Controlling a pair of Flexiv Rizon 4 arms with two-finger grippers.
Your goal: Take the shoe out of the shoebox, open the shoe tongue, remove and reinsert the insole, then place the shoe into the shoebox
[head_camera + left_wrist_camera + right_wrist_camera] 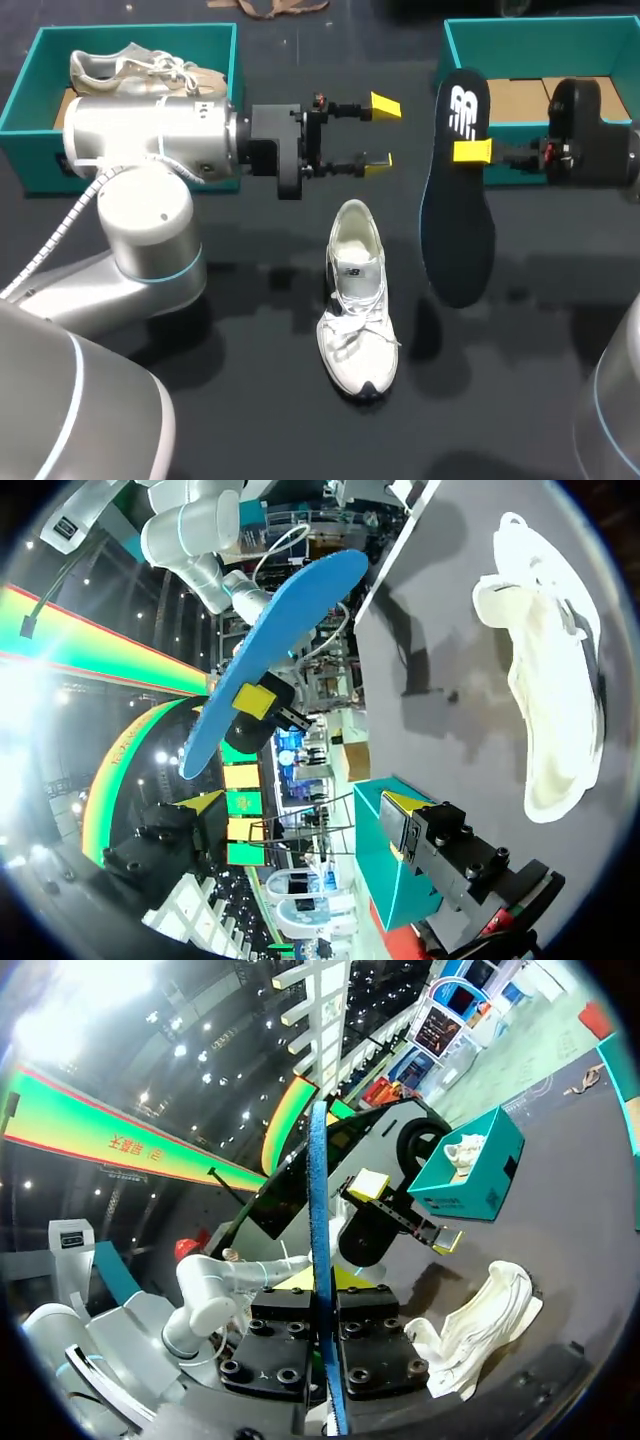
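Stage: insole removed, not yet reinserted. The shoe [357, 300] lies on the desk [250, 330] near the middle, out of its box, toe toward the robot, its opening turned up and pale inside. The tongue appears pulled forward, though the laces hide much of it.

The right hand [470, 152] is closed on the insole [457, 190], gripping it by its flat faces near the heel end. The insole hangs clear of the desk, beside the shoe and apart from it. In the right wrist view the insole [318, 1260] stands edge-on between the fingers.

The left hand [381, 133] hovers above the desk beyond the shoe's heel, fingers spread wide and holding nothing. Its own view shows the gap between the tips [305, 805] free of any object.

The left box [30, 70] holds a second shoe [140, 68]. The right box [500, 35] shows only its cardboard floor.

Judged done: shoe taken out, tongue opened, insole removed. Left to do: reinsert the insole and return the shoe to a box, likely the right one.
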